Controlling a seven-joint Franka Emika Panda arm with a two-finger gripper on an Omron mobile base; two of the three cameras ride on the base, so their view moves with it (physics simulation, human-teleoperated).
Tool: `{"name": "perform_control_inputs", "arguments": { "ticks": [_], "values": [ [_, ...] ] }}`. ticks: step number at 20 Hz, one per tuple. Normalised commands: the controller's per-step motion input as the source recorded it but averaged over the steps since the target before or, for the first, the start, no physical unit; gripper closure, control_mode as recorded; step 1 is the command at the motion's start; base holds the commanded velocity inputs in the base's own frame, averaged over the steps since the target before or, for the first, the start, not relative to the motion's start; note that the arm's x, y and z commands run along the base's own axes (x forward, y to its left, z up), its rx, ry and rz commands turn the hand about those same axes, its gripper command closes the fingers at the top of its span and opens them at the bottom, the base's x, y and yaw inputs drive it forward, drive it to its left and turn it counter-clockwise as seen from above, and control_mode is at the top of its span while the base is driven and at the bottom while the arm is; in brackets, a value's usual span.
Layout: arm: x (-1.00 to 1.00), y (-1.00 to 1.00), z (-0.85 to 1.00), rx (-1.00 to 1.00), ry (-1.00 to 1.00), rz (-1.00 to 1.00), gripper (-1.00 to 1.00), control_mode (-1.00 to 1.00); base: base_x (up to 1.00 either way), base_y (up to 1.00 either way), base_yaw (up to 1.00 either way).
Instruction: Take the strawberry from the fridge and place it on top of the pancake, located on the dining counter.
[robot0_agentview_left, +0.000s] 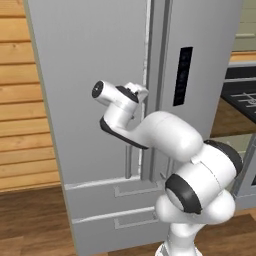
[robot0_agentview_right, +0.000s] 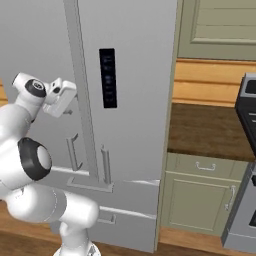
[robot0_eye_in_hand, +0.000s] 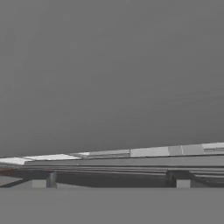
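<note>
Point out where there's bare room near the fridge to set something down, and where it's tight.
Free: the dark brown counter between the fridge and the stove's edge looks bare. Tight: the open hand sits above the doors' bar handles, beside the doors' centre seam. The fridge's inside shelves are hidden.

The fridge (robot0_agentview_left: 95, 100) is a tall light grey unit with the left upper door shut and the right one slightly open, vertical bar handles (robot0_agentview_right: 106, 165) flanking the centre seam, a dark control panel (robot0_agentview_right: 107, 78) on the door at 3 o'clock of the seam, and two closed drawers (robot0_agentview_left: 112, 210) at 6 o'clock
</note>
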Motion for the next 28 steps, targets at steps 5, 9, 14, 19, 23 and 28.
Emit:
{"name": "perform_control_inputs", "arguments": {
  "ticks": [5, 9, 14, 19, 23, 28],
  "values": [
    [-0.31, -1.00, 0.17, 0.00, 0.00, -0.17, -1.00, -1.00, 0.00, 0.00, 0.00],
    [-0.34, -1.00, 0.22, 0.00, 0.00, -0.17, -1.00, -1.00, 0.00, 0.00, 0.00],
    [-0.32, -1.00, 0.33, 0.00, 0.00, -0.16, -1.00, -1.00, 0.00, 0.00, 0.00],
    [-0.50, -1.00, 0.40, 0.00, 0.00, -0.20, -1.00, -1.00, 0.00, 0.00, 0.00],
    [-0.47, -1.00, 0.65, 0.00, 0.00, -0.19, -1.00, -1.00, 0.00, 0.00, 0.00],
    [-0.12, -1.00, 0.71, 0.00, 0.00, -0.13, -1.00, -1.00, 0.00, 0.00, 0.00]
  ]
}}
